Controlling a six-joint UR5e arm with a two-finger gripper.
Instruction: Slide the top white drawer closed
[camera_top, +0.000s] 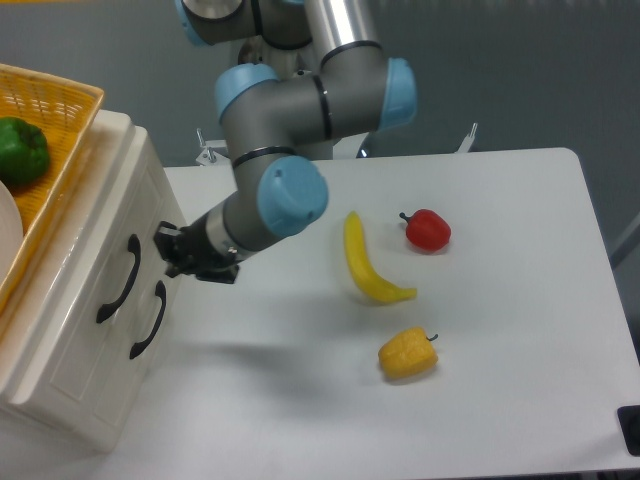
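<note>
Fingers (166, 247), dark and small, hover in front of the glossy white top drawer (105, 250) beside its curved black handle (119, 279); whether they are parted or clenched cannot be told. Above, a yellow woven basket (60, 150) holds a green pepper (20, 150), partly cut off.

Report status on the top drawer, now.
Gripper at the top white drawer front, beside its handle; jaw state unclear. Drawer looks flush with cabinet. Nothing blocking; banana and peppers lie apart.
</note>
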